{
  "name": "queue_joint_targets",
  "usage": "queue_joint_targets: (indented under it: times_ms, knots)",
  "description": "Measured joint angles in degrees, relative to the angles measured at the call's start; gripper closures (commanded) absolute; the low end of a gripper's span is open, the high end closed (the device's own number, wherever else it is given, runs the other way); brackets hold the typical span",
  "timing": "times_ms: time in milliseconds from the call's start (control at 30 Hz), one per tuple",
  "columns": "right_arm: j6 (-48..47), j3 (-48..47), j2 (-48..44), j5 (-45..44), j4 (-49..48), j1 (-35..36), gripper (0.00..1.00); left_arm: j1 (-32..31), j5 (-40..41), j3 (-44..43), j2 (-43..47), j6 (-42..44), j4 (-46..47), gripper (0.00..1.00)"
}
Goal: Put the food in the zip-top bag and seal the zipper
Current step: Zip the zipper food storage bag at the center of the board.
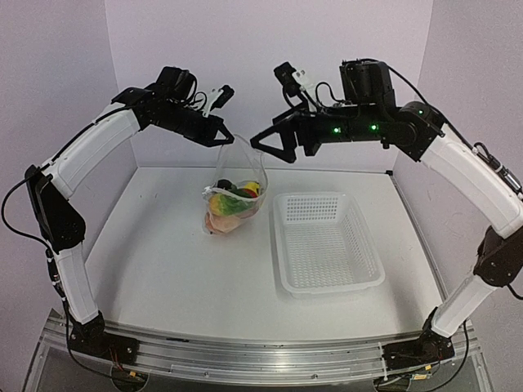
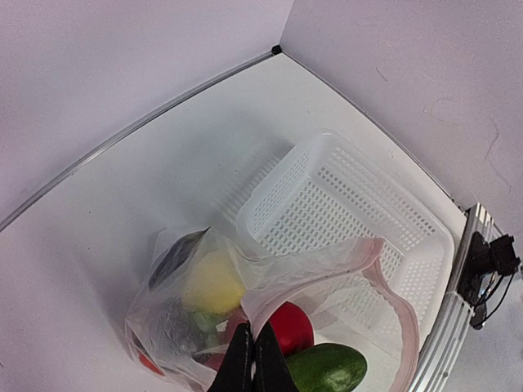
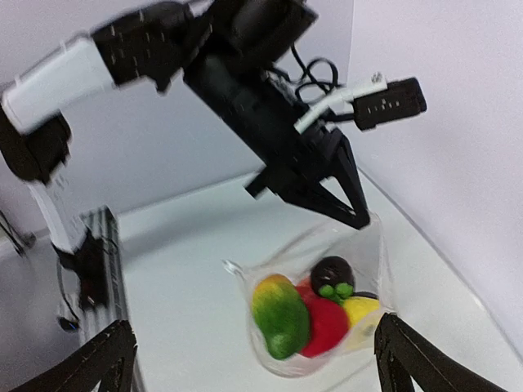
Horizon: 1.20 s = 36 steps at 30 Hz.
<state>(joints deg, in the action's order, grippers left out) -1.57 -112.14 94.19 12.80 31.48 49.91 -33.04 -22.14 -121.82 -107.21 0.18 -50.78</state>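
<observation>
The bag (image 1: 239, 175) hangs at centre frame, food (image 1: 231, 202) pooled in its bottom. The left gripper (image 1: 222, 135) is pinched on its mouth edge, and the right gripper (image 1: 265, 145) gapes wide just beside it. The film looks thin, floppy, slippery and bottom-heavy, so it will likely swing; the stiffer zipper (image 2: 391, 282) seems the best hold. That strip runs off the lower edge of the left wrist view, and the piece count is unclear.

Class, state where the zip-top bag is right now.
In the top view the zip-top bag hangs from the left pincer, which grips its top edge, at centre back of the table, just left of the white basket.
</observation>
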Motion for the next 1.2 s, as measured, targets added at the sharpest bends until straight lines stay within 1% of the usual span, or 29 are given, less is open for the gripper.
queue_joint_targets:
  times_ms: [67, 133, 267, 300, 367, 433, 500, 600, 733, 800, 867, 933, 1133, 1200]
  knots:
    - [-8.7, 4.0, -1.3, 0.3, 0.7, -1.7, 0.02, 0.0, -1.7, 0.0, 0.1, 4.0, 0.0, 1.0]
    - [-16.0, 6.4, -0.3, 0.9, 2.1, -3.9, 0.02, 0.0, -3.1, 0.0, 0.3, 7.6, -0.3, 1.0]
    - [-27.7, 8.3, 3.4, 2.1, 4.5, -7.0, 0.02, 0.0, -5.8, 0.1, 1.3, 13.7, -0.4, 1.0]
    - [-29.9, 8.3, 4.3, 2.5, 4.7, -7.4, 0.04, 0.0, -6.4, 0.4, 1.8, 14.8, -0.4, 1.0]
    - [-33.6, 7.7, 6.1, 3.8, 5.3, -7.6, 0.13, 0.0, -7.3, 0.8, 2.8, 16.7, -1.0, 1.0]
    - [-35.7, 6.5, 7.8, 5.5, 5.6, -7.5, 0.22, 0.0, -8.0, 0.9, 3.7, 18.2, -1.7, 1.0]
    - [-36.8, 4.7, 9.5, 7.5, 5.5, -7.3, 0.24, 0.0, -8.4, 0.9, 4.2, 19.2, -1.9, 1.0]
    - [-37.8, 2.7, 11.3, 8.8, 5.0, -6.7, 0.27, 0.0, -9.2, 1.0, 4.4, 19.9, -2.0, 1.0]
    - [-38.3, 2.4, 12.1, 9.1, 3.4, -6.0, 0.25, 0.0, -9.7, 1.5, 4.4, 21.3, -3.3, 1.0]
    - [-38.3, 2.4, 12.3, 9.1, 2.1, -5.8, 0.28, 0.0, -10.0, 1.8, 4.4, 22.2, -3.7, 1.0]
    - [-38.3, 2.4, 12.4, 9.3, 1.1, -5.6, 0.37, 0.0, -10.4, 2.3, 4.5, 22.9, -3.8, 1.0]
    - [-37.8, 2.3, 12.5, 9.9, 0.4, -5.6, 0.49, 0.0, -10.8, 2.7, 4.5, 23.7, -4.1, 1.0]
    - [-35.9, 1.9, 13.3, 11.7, -1.0, -5.5, 0.82, 0.0, -11.7, 2.7, 4.5, 24.9, -5.3, 1.0]
    - [-35.6, 1.9, 13.6, 11.7, -1.0, -5.4, 0.97, 0.1, -12.0, 2.7, 4.5, 25.2, -5.6, 1.0]
